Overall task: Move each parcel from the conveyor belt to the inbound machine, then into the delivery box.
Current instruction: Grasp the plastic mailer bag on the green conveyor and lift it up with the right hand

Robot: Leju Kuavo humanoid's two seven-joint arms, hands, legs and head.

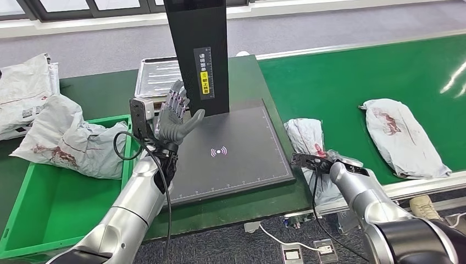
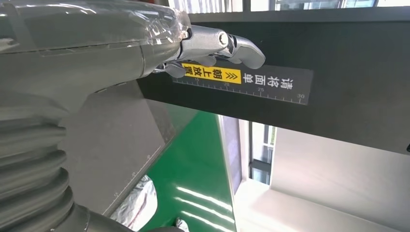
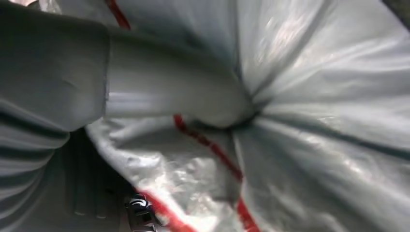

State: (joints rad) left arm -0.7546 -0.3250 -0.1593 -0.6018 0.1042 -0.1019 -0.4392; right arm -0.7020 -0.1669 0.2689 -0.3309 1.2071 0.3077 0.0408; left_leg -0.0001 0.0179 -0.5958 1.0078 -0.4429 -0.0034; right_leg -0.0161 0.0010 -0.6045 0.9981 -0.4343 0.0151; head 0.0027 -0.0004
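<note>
Right hand [image 1: 321, 163] at 4 o'clock, on grey parcel [image 1: 308, 137] at belt [image 1: 351, 82] near edge – fingers pressed into wrinkled plastic, grip likely. Left hand [image 1: 173, 118] raised at 9 o'clock, fingers spread, empty. Scanner pad [image 1: 231, 148] bare. Parcels [image 1: 77, 143] already in green box [image 1: 49, 214]; another parcel [image 1: 404, 135] waits at 3 o'clock – more left.

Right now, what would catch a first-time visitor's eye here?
The robot's silver left hand is raised, fingers spread, over the black scanning platform beside a tall black column. Its right hand presses into a crumpled grey plastic parcel on the bright green conveyor belt.
</note>
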